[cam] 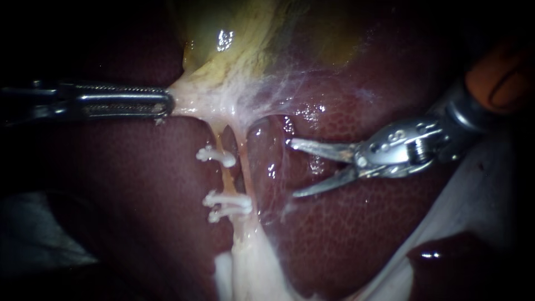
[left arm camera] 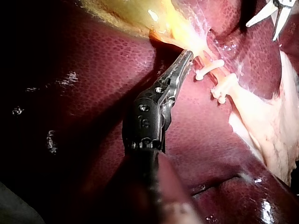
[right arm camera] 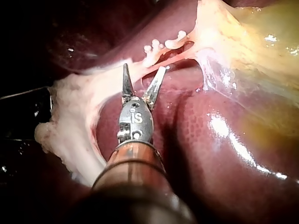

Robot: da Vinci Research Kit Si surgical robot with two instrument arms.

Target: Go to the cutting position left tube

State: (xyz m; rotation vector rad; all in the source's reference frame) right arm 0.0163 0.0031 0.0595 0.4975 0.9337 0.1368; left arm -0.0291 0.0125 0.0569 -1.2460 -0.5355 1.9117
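Note:
Two thin pale tubes run down from the gallbladder (cam: 239, 33) across the liver (cam: 128, 184). The left tube (cam: 225, 170) carries one white clip (cam: 214, 155) higher up and more clips (cam: 228, 203) lower down, with a bare stretch between them. My left instrument (cam: 169, 103) is shut on the pale tissue at the gallbladder's neck and holds it taut to the left. My right instrument (cam: 292, 168), tipped with two blades, is open over the liver, right of both tubes and touching neither. In the right wrist view the open blades (right arm camera: 144, 68) sit just short of the clipped tube (right arm camera: 163, 55).
The right tube (cam: 245, 167) lies close beside the left one, between it and my right instrument. A pale mass of loose tissue (cam: 251, 267) spreads below the clips. White cloth (cam: 479, 189) lies under the liver's left edge.

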